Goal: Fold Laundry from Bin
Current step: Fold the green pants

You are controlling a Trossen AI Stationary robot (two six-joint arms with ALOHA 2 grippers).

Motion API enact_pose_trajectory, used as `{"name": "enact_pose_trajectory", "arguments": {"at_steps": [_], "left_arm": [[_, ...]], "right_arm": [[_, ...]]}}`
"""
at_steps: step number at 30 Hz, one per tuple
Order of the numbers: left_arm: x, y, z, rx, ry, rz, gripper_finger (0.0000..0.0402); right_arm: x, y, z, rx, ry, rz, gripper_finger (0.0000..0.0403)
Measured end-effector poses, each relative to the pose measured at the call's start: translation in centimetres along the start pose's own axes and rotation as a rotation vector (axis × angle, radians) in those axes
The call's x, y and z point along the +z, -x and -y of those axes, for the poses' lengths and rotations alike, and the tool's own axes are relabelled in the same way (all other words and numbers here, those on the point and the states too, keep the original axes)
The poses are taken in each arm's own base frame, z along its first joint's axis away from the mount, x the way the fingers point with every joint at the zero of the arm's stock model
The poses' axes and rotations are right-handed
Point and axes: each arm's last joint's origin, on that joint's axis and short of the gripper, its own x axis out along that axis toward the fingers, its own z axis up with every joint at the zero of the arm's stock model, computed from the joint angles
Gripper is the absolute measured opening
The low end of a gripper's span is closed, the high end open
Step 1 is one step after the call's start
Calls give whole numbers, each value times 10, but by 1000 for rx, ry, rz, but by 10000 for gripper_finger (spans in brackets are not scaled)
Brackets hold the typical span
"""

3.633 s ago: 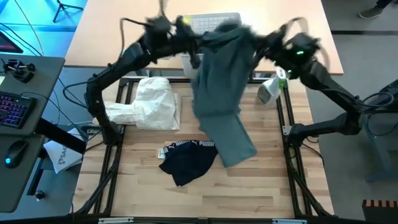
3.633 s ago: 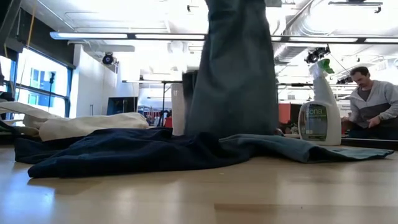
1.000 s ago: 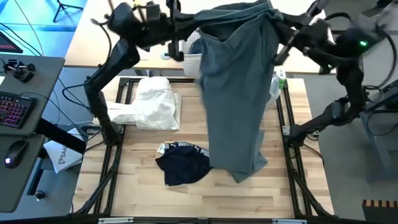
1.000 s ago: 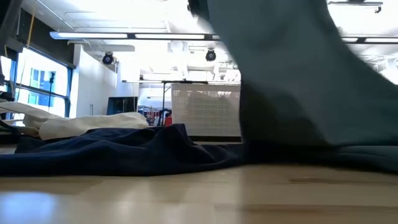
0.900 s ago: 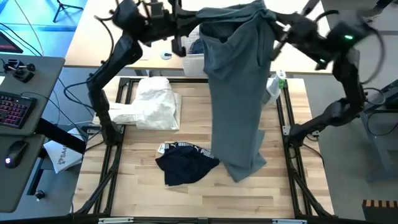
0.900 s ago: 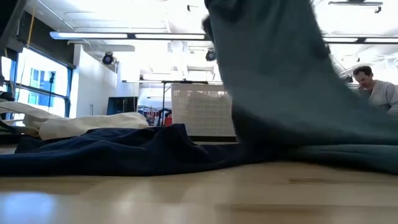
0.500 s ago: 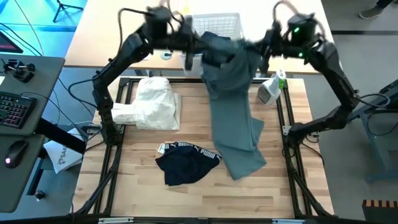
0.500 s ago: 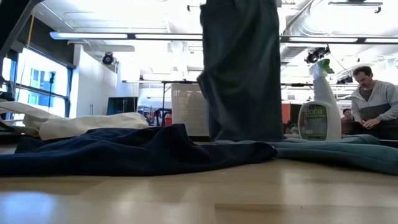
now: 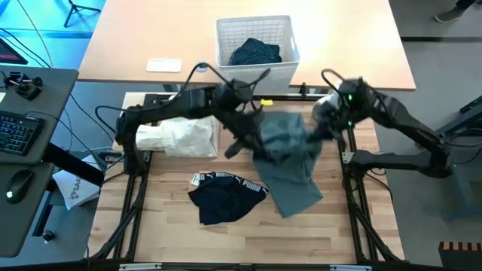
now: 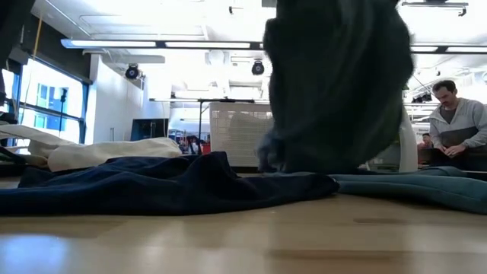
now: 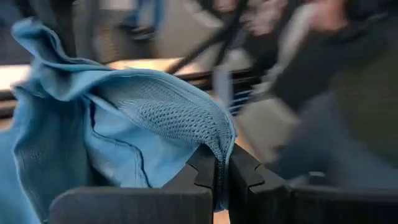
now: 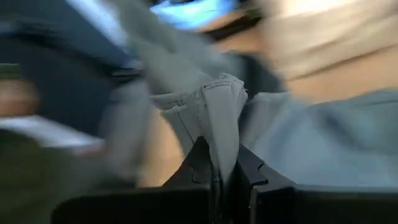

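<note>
Grey-green trousers [image 9: 286, 154] lengthwise between bin [image 9: 256, 45] and near edge

Bin [image 9: 257, 68] at table's far edge w/ dotted trousers [image 9: 254, 53] inside; grey-green trousers mid-table, white cloth [image 9: 183, 136] to its left, Puma piece [image 9: 224, 199] nearest front.

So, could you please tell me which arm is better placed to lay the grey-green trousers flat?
Neither alone: the left claw and right claw each pinch an edge of the grey-green trousers.
</note>
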Motion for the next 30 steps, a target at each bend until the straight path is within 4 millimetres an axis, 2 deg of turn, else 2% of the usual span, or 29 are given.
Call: {"name": "enact_pose_trajectory", "arguments": {"at_steps": [2, 4, 8, 11, 16, 19, 22, 26, 30], "left_arm": [[6, -5, 10, -89, 12, 42, 0], [10, -5, 14, -153, 32, 70, 0], [-5, -12, 2, -186, 166, 14, 0], [-20, -24, 0, -282, 292, -38, 0], [-39, -38, 3, -319, 334, -99, 0], [-48, -33, -12, -268, 326, -96, 0], [-56, -19, -38, -179, 326, -68, 0], [-88, -3, -82, 123, 368, -98, 0], [-125, 7, -120, 445, 496, -100, 0]], "right_arm": [[-10, -8, -13, 224, -92, -37, 1], [-20, -16, -21, 378, -141, -89, 1], [-45, -40, -19, 460, -263, -192, 1], [-61, -58, -19, 530, -381, -268, 1], [-77, -75, -22, 617, -368, -255, 0], [-78, -77, -8, 539, -378, -185, 0], [-77, -77, 17, 361, -412, -109, 0], [-83, -74, 61, 13, -467, -44, 0], [-87, -76, 111, -265, -526, -34, 0]]}}
